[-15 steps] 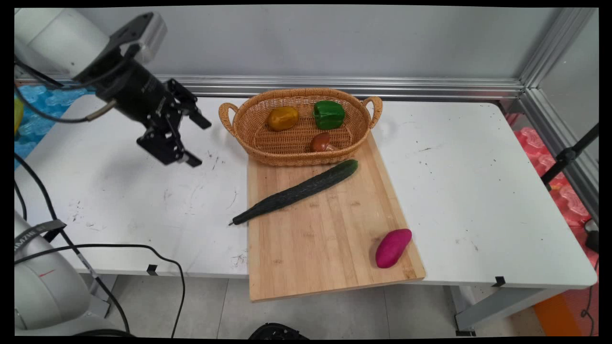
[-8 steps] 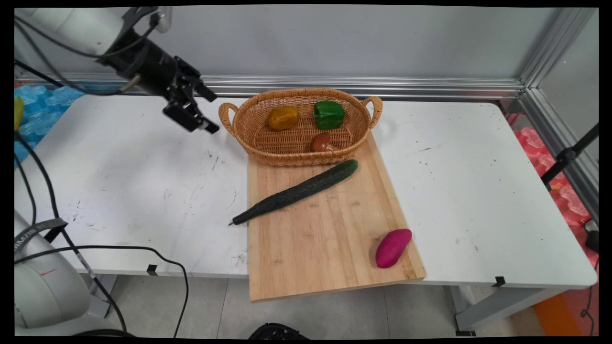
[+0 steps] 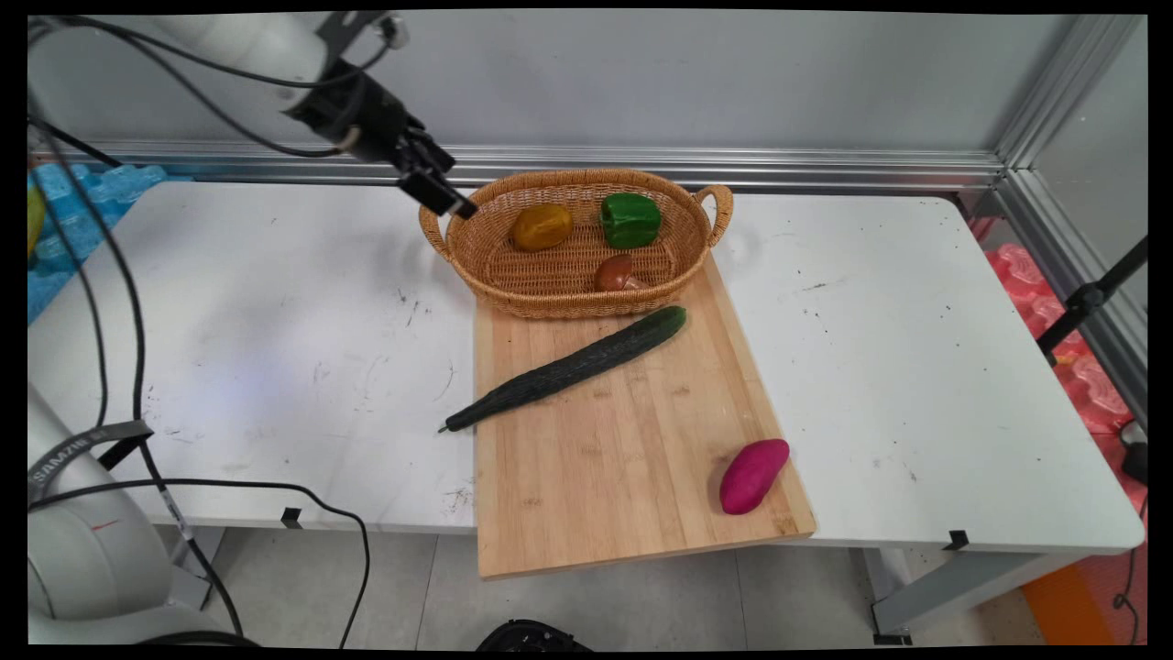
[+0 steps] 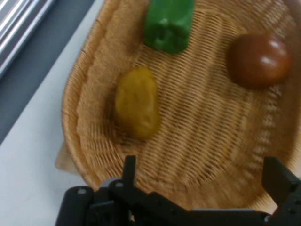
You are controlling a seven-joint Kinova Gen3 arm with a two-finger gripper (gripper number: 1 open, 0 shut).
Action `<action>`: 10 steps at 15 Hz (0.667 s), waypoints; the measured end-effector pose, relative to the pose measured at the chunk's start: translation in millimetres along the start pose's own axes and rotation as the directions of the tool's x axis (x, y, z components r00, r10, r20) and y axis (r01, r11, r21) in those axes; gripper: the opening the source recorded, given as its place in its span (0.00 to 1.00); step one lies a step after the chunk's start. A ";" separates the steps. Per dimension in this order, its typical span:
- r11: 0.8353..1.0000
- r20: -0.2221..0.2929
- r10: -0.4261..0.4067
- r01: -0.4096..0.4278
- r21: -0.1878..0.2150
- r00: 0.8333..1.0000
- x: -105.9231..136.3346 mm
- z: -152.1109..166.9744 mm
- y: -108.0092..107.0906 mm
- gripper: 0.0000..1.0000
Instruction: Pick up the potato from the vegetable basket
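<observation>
Black two-finger gripper (image 3: 449, 183) hovering just above the left-hand end of the oval woven wicker basket with two loop handles (image 3: 495, 286), tilting down toward the inside of the basket. Fingers (image 4: 129, 165) standing wide apart, holding nothing, touching nothing.

Sitting nearest, inside the basket at its left end: lumpy yellow oval vegetable (image 4: 137, 102), lying on the weave, apart from the others. Lying flat, long axis running roughly along the basket's own length in the main view; in the hand view running away from the fingers, narrower end pointing away from them. Basket itself lying lengthwise left to right across the main view, handles at either end.

Also sitting inside the basket: blocky green bell pepper (image 3: 630, 220) at the far side, just right of the yellow one; round brown mushroom-like piece (image 3: 615, 272) at the near wall.

Lying outside the basket: pale wooden cutting board (image 3: 623, 458) reaching out from under the basket's near wall; long dark green cucumber (image 3: 568, 367) lying diagonally on it just in front of the basket; magenta sweet potato (image 3: 753, 475) well clear of the basket at the board's near right corner.

Risks, judging only:
- Clipping the basket's left rim or handle when descending steeply, shoving the light basket along the board.
- Pinching the rounded yellow piece off-centre, rolling it against the wall.
- Snagging hanging cables.
</observation>
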 end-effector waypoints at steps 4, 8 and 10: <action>0.998 0.005 -0.053 0.053 0.015 0.999 19.8 49.6 -14.8 1.00; 0.996 0.024 -0.086 0.086 0.020 0.996 35.7 91.5 -23.9 1.00; 0.994 0.042 -0.104 0.103 0.025 0.994 42.4 113.8 -28.9 1.00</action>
